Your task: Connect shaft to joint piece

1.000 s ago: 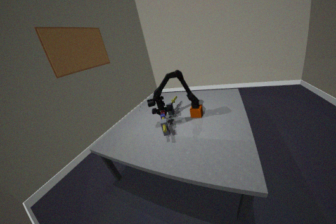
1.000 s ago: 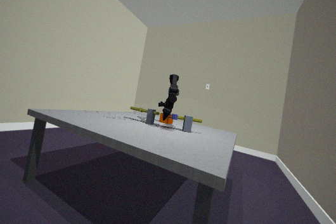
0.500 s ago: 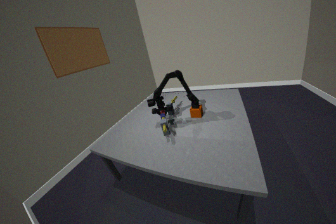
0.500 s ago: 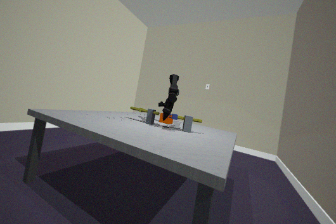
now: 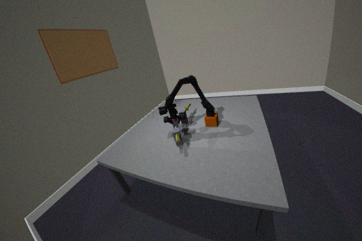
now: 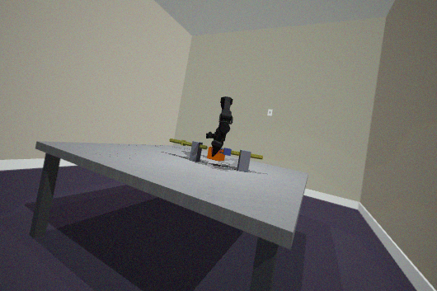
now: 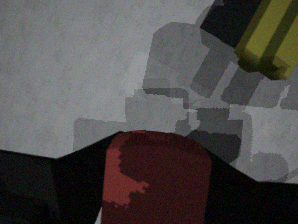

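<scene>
The first shaft (image 5: 177,138) (image 6: 257,157) is yellow and sits in a grey block (image 6: 244,161). A blue part (image 5: 175,126) (image 6: 227,152) is at its inner end. The red joint piece (image 7: 157,190) stands between the fingers in the wrist view. My gripper (image 7: 155,141) (image 6: 214,153) is slightly open around it, with a thin light gap at its lower left. The second shaft (image 5: 187,107) (image 6: 177,141) (image 7: 275,45) is yellow and runs through another grey block (image 6: 195,152). Its end is apart from the joint piece in the wrist view. The opening's direction is hidden.
The orange arm base (image 5: 212,120) (image 6: 218,155) stands on the grey table (image 5: 218,167) (image 6: 165,173), beside the shafts. The arm (image 5: 188,79) (image 6: 226,113) arches over to the joint. Its shadows fall around the blocks.
</scene>
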Tool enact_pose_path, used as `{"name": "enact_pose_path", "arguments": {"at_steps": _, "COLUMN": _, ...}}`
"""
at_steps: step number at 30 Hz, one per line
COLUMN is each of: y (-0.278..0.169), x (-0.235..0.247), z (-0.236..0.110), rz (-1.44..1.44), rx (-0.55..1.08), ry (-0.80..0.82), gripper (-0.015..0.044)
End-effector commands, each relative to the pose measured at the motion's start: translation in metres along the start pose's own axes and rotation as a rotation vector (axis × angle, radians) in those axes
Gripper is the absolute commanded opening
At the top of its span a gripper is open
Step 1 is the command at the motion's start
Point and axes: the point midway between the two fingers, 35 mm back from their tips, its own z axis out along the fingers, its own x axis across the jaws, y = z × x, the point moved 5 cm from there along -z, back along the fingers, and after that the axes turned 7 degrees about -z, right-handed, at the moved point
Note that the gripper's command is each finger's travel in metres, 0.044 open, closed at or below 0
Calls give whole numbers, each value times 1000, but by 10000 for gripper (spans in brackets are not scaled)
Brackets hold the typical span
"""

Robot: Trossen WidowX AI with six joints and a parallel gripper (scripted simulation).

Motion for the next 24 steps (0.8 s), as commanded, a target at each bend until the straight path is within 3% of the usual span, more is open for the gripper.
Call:
{"name": "enact_pose_path", "arguments": {"at_steps": 1, "y": 0, "x": 0, "z": 0, "rz": 0, "rx": 0, "ry": 0, "gripper": 304}}
{"name": "enact_pose_path", "arguments": {"at_steps": 6, "y": 0, "x": 0, "z": 0, "rz": 0, "rx": 0, "ry": 0, "gripper": 436}}
{"name": "enact_pose_path", "arguments": {"at_steps": 18, "y": 0, "x": 0, "z": -1, "rz": 0, "rx": 6, "ry": 0, "gripper": 440}}
{"name": "enact_pose_path", "arguments": {"at_steps": 24, "y": 13, "x": -2, "z": -22, "rz": -3, "rx": 181, "ry": 26, "gripper": 440}}
